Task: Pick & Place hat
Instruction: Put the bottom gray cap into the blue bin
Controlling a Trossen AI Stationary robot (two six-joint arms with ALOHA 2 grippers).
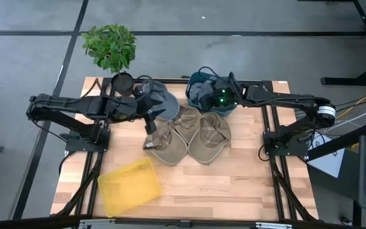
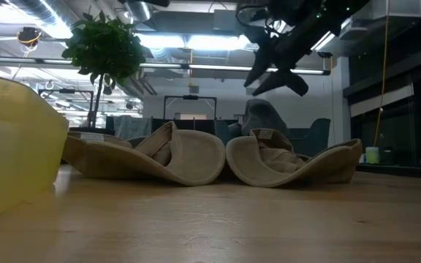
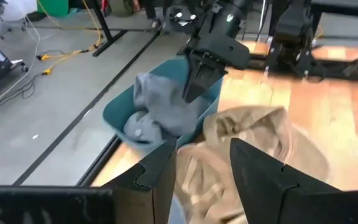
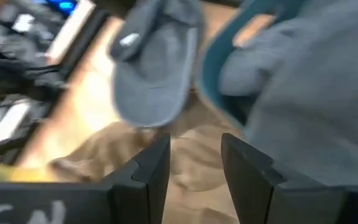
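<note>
Several tan hats (image 1: 189, 137) lie overlapping, brims on the wood, in the middle of the table (image 2: 174, 157). A grey-blue hat (image 1: 167, 105) lies flat just beyond them (image 4: 154, 68). A teal bin (image 1: 211, 109) at the far middle holds another grey hat (image 3: 157, 106). My left gripper (image 1: 151, 121) hangs open above the grey-blue hat, pointing toward the bin. My right gripper (image 1: 203, 97) hangs open in the air over the bin's left rim (image 3: 194, 84), nothing between its fingers (image 4: 194, 168).
A yellow bin (image 1: 129, 184) stands at the near left of the table. A potted plant (image 1: 110, 44) stands at the far left corner. Bare wood lies along the near edge and at the right.
</note>
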